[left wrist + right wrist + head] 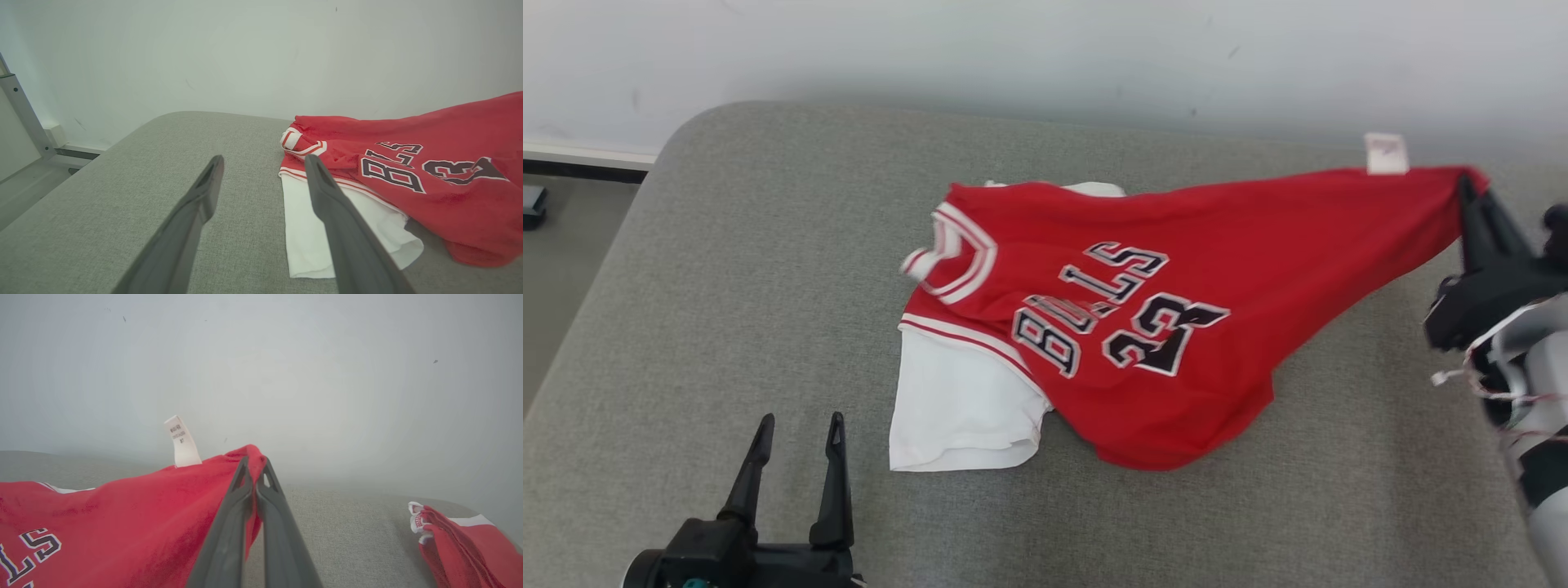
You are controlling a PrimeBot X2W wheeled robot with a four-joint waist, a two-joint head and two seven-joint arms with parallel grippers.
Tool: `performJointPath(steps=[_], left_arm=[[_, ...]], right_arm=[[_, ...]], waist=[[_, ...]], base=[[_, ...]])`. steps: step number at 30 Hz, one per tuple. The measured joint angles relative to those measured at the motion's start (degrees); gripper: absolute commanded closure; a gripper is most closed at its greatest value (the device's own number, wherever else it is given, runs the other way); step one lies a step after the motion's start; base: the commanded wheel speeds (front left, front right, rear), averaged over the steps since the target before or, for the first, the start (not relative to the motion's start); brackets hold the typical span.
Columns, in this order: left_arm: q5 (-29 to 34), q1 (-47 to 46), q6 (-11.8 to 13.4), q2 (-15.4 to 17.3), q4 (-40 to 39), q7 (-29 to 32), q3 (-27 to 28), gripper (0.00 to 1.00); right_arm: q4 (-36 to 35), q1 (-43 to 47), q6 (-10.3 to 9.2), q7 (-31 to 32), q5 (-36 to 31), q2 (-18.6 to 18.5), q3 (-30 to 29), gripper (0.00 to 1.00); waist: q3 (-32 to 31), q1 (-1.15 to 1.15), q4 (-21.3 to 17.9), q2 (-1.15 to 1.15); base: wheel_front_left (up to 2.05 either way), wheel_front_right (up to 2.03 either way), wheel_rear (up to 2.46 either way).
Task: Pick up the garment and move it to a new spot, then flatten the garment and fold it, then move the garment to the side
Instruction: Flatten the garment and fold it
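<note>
Clearly "BULLS 23" on red jersey (pixel 1258 237)

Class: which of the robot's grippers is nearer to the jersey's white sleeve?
Left. The left gripper is open just left of the white sleeve; the right gripper pinches the far right corner of the red jersey, across the garment from it.

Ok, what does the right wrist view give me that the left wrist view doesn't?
Right wrist view: the right gripper shut on a raised corner of the red jersey, a white tag standing beside the pinch, and a bunch of red fabric with white trim at right. Left wrist view: the left gripper open above the grey cushion, plus the jersey's collar and white sleeve. Both: the jersey's lettering, the cushion and the wall.
</note>
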Motion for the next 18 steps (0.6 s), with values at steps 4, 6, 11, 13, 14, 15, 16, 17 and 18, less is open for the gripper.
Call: performJointPath(steps=[4, 6, 11, 13, 14, 15, 16, 17, 18], left_arm=[[-0.21, -0.08, 0.0, -0.03, 0.45, 0.0, -0.67, 0.0], [-0.33, -0.08, 0.0, -0.04, 0.68, 0.0, -0.82, 0.0], [-0.52, -0.26, 0.0, -0.11, 0.89, 0.0, -1.46, 0.0], [-0.79, -0.36, 0.0, -0.13, 1.1, 0.0, -1.58, 0.0], [-0.85, -0.39, 0.0, -0.13, 1.24, 0.0, -1.67, 0.0], [-0.89, -0.44, 0.0, -0.15, 1.34, 0.0, -1.71, 0.0], [-0.93, -0.52, 0.0, -0.15, 1.48, 0.0, -1.83, 0.0], [-0.97, -0.64, 0.0, -0.15, 1.58, 0.0, -1.82, 0.0], [-1.05, -0.8, 0.0, -0.16, 1.65, 0.0, -1.94, 0.0]], right_arm=[[-1.19, -2.26, 0.0, 1.66, 0.18, -3.52, 0.0, 1.0], [-1.64, -3.52, 0.0, 2.26, 0.49, -5.47, -0.31, 1.0], [-3.26, -7.3, 0.0, 4.28, 0.45, -9.29, -0.64, 1.0], [-3.98, -8.94, 0.0, 5.22, 0.09, -9.87, -0.2, 1.0], [-4.49, -9.62, 0.0, 5.69, -0.15, -9.85, 0.08, 1.0], [-4.83, -10.23, 0.0, 6.01, -0.27, -9.69, 0.42, 1.0], [-4.97, -10.85, 0.0, 6.46, -0.57, -9.58, 0.83, 1.0], [-5.02, -11.48, 0.0, 6.79, -0.59, -9.38, 1.21, 1.0], [-4.89, -12.12, 0.0, 7.06, -0.59, -9.14, 1.56, 1.0]], waist=[[-0.21, 0.0, 0.7, 0.0], [-0.29, 0.0, 1.18, 0.0], [-0.21, -0.01, 2.62, 0.0], [0.02, -0.01, 3.18, 0.0], [0.15, 0.0, 3.46, 0.0], [0.28, -0.01, 3.71, 0.0], [0.42, -0.01, 3.96, 0.0], [0.58, -0.01, 4.18, 0.0], [0.73, -0.01, 4.4, 0.0]], base=[[0.0, 0.0, 0.0], [0.0, 0.0, 0.0], [0.0, 0.0, 0.0], [0.0, 0.0, 0.0], [0.0, 0.0, 0.0], [0.0, 0.0, 0.0], [0.0, 0.0, 0.0], [0.0, 0.0, 0.0], [0.0, 0.0, 0.0]])
